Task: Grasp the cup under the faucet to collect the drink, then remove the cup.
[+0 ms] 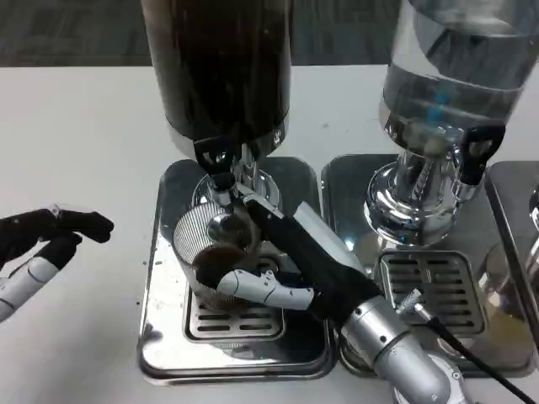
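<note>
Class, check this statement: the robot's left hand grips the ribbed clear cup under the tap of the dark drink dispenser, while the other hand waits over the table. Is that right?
Not quite. In the head view the right hand grips the ribbed clear cup under the tap of the dark drink dispenser; the left hand is the one waiting over the table.

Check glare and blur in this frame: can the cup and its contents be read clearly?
Head view: soft overall; bright glare on the chrome drip tray and clear dispenser. The cup, gripped by the right robot hand, shows dark liquid, level unclear.

A white table [76,126] carries two drink dispensers' steel drip trays [160,337] side by side.
</note>
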{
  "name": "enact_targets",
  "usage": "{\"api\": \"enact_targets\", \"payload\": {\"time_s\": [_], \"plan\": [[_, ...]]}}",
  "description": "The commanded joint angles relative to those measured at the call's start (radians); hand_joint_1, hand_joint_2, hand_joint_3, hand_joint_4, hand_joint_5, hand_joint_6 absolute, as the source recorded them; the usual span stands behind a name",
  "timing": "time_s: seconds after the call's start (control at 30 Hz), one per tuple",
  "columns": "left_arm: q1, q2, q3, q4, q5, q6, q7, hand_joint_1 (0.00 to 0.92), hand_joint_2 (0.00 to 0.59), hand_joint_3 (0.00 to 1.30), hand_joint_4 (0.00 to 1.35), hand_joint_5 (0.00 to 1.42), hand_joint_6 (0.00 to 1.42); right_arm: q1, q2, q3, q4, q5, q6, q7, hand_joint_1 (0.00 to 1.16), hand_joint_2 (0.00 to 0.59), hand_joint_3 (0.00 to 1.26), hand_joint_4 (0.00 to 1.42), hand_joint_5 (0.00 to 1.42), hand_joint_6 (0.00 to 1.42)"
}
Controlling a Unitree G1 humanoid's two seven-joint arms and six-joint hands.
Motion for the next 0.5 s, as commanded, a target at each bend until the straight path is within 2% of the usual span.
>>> {"api": "enact_targets", "payload": {"time_s": [0.03,0.2,0.5], "plan": [[0.009,0.016,0.000,-0.001,-0.010,-0.019,-0.007,0.000,0.171,0.51,0.47,0.34,0.39,-0.020,-0.004,0.012,0.015,-0.019,0.009,0.015,0.23,0.018,0.06,0.06,0.19,0.27],[0.008,0.015,0.001,0.002,-0.010,-0.021,-0.005,0.000,0.170,0.52,0.47,0.35,0.40,-0.032,-0.005,0.019,0.032,-0.040,0.010,0.011,0.25,0.002,0.03,0.03,0.17,0.24],[0.008,0.017,0.001,0.008,-0.010,-0.026,-0.005,0.000,0.173,0.53,0.48,0.35,0.40,-0.054,-0.008,0.030,0.058,-0.092,0.019,-0.012,0.33,0.005,0.01,0.01,0.17,0.23]]}}
